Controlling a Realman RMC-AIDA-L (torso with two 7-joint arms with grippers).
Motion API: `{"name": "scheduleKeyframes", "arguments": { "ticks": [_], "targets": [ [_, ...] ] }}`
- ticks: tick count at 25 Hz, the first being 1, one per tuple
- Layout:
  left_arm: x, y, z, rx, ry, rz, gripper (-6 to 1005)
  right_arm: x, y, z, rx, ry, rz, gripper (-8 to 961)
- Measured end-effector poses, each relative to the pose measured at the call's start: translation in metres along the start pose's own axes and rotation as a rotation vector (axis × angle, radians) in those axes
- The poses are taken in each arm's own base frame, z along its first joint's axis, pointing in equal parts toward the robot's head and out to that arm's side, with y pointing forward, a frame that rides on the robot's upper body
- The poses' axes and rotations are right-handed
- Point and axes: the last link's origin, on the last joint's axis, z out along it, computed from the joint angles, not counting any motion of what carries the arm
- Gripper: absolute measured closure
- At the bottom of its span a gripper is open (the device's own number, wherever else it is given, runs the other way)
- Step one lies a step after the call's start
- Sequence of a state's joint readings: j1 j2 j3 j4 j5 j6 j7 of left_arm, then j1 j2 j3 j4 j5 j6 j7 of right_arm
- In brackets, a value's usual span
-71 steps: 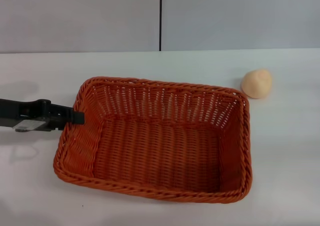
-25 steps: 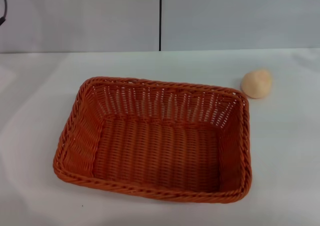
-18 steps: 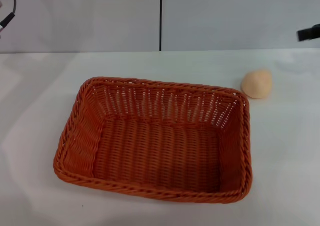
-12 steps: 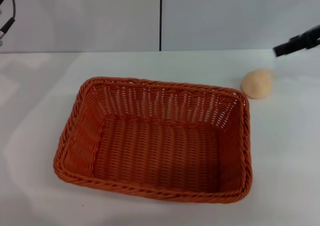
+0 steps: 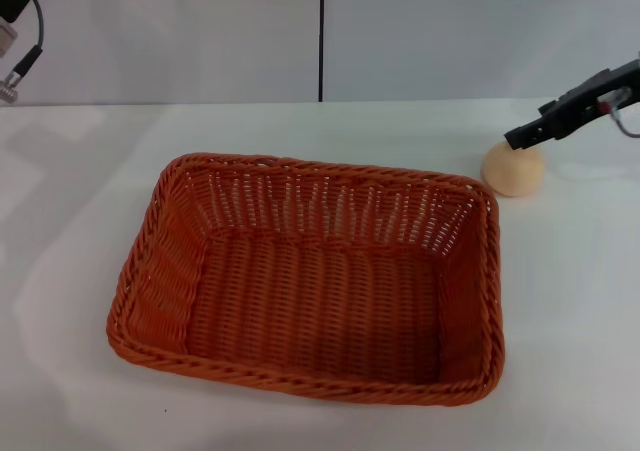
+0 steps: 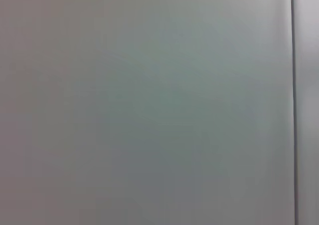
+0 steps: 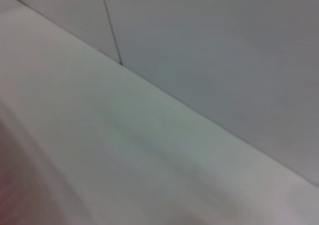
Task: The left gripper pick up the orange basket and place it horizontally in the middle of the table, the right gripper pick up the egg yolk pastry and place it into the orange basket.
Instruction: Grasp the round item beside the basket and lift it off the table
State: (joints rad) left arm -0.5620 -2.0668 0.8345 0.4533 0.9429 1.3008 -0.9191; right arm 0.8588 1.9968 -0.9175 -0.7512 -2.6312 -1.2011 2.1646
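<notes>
We reach our right gripper [image 5: 515, 139] above the egg yolk pastry [image 5: 514, 167] near the tabletop's far right edge; we cannot tell its jaw state. The pastry looks soft and crumbly, so grip its sides gently.

The right tool [image 5: 516, 138] hangs just above the pastry [image 5: 514, 168]; the empty orange basket [image 5: 310, 276] sits on the surface [image 5: 80, 191], right beside the pastry.

Right hand [image 5: 522, 137] reaches in from the right; left arm [image 5: 15, 1] raised.
</notes>
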Motion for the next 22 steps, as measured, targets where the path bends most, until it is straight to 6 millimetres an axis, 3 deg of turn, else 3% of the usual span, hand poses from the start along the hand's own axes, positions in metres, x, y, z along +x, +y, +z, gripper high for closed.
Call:
{"name": "scheduleKeyframes", "arguments": {
  "ticks": [10, 22],
  "targets": [
    [-0.005, -0.002, 0.004, 0.019, -0.019, 0.007, 360, 0.002, 0.012, 0.013, -0.023, -0.007, -0.006, 336],
    [-0.006, -0.006, 0.007, 0.041, -0.035, 0.013, 362, 0.007, 0.021, 0.013, -0.085, 0.014, 0.013, 338]
  ]
}}
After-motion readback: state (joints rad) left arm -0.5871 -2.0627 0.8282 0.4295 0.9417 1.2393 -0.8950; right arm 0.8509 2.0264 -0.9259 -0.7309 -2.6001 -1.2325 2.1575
